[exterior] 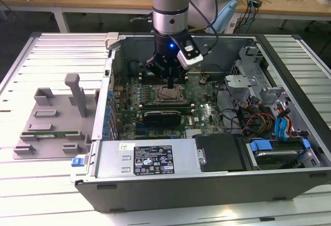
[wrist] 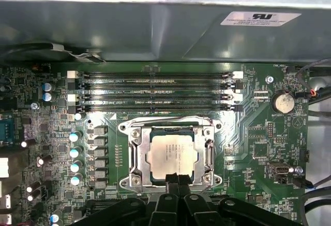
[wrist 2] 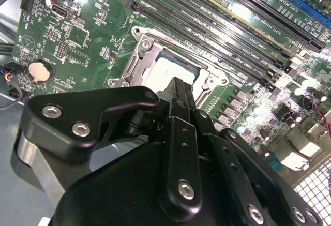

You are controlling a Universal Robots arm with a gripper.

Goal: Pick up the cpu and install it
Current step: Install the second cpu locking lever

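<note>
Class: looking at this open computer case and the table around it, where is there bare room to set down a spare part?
Bare slatted table behind the grey fixture, and more beyond the case on the exterior view's right. Crowded: the motherboard under the gripper, around the cpu.

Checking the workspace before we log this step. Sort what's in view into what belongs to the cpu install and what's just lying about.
Belongs to the job:
- the cpu, lying in the socket frame
- the end effector, just over the cpu's edge
- the motherboard

Just lying about:
- the grey fixture tray on the exterior view's left
- the empty memory slots
- the coin battery
</note>
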